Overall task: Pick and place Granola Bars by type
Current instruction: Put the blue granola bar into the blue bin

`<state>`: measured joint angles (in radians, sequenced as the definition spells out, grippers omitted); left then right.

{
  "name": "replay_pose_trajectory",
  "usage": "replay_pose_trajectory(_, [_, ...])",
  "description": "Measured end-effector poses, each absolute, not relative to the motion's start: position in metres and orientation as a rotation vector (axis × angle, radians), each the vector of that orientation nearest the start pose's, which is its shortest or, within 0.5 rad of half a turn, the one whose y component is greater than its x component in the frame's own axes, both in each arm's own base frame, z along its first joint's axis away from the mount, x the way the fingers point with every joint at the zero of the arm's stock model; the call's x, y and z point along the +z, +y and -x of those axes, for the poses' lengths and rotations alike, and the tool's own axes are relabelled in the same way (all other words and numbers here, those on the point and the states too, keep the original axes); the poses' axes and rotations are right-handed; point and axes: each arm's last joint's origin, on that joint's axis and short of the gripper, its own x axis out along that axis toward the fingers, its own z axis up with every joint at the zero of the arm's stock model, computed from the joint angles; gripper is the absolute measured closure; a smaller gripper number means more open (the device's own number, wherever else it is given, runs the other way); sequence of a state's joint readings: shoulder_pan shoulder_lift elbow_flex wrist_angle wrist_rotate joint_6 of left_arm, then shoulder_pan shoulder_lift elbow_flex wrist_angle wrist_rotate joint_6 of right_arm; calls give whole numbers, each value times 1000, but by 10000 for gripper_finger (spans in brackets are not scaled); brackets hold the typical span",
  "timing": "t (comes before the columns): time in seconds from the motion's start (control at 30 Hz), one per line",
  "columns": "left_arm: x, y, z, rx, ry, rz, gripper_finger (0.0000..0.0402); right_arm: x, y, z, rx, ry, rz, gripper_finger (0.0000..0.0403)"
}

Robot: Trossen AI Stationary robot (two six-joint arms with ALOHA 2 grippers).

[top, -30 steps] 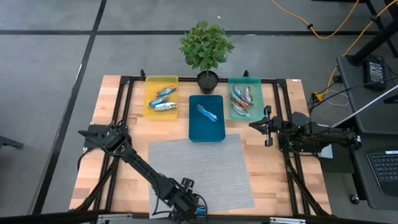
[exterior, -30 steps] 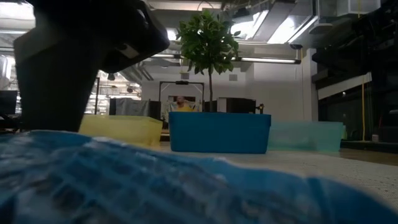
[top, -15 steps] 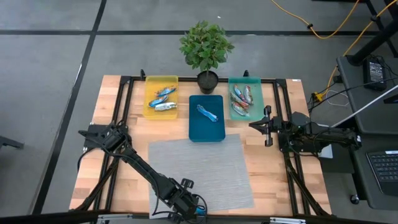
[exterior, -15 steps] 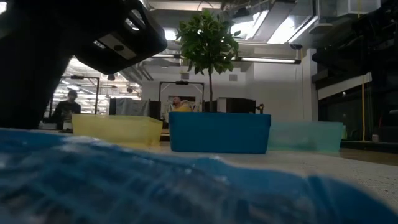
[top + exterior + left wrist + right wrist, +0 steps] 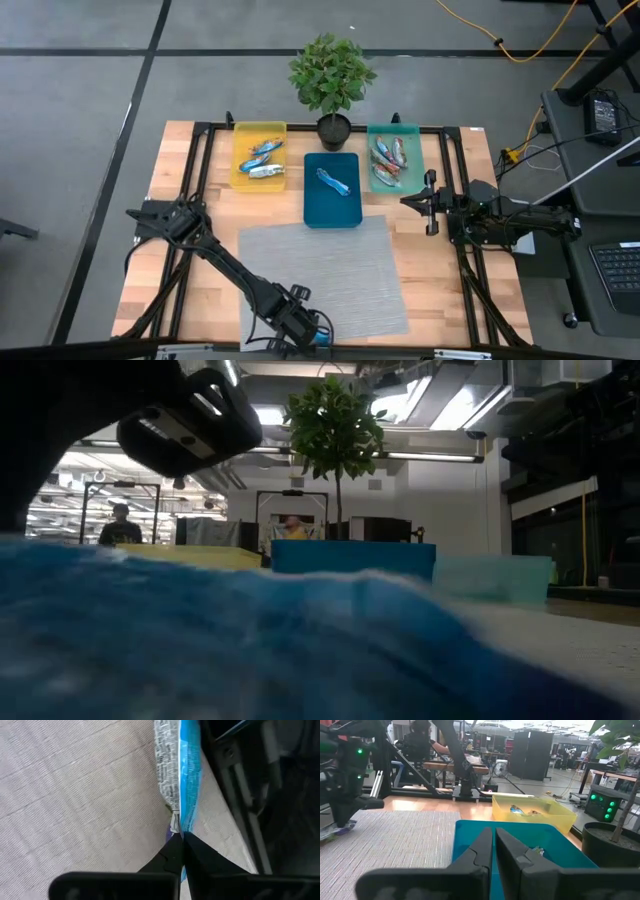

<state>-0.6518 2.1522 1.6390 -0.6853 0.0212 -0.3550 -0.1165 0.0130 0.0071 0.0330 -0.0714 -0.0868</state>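
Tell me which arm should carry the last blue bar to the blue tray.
The left. The left gripper is already shut on the blue bar at the near edge of the grey mat. The right gripper waits shut and empty beside the blue tray.

Trays go yellow (image 5: 259, 156), deep blue (image 5: 331, 189), teal (image 5: 394, 157) (left to right). Mat (image 5: 320, 277) is grey woven. The pinched bar (image 5: 176, 775) is silver-white and bright blue.

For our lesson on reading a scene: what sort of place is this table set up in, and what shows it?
Probably a robotics lab or workshop. The wooden table stands on a grey floor crossed by orange cables, a desk with a keyboard sits beside it, and the room behind shows metal frames and a person.
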Motion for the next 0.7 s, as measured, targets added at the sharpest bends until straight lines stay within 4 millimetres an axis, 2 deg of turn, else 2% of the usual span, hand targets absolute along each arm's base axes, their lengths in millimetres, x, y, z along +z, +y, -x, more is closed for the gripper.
replay_pose_trajectory(0.27, [190, -258, -342, -310, 1244, -116, 399, 168, -9, -98, -47, -25, 89, 379])
replay_pose_trajectory(0.53, [235, -246, -335, -224, 1101, -143, 399, 168, -9, -98, -46, -25, 89, 379])
replay_pose_trajectory(0.7, [252, -240, -330, -176, 1035, -163, 399, 168, -9, -98, -46, -25, 89, 379])
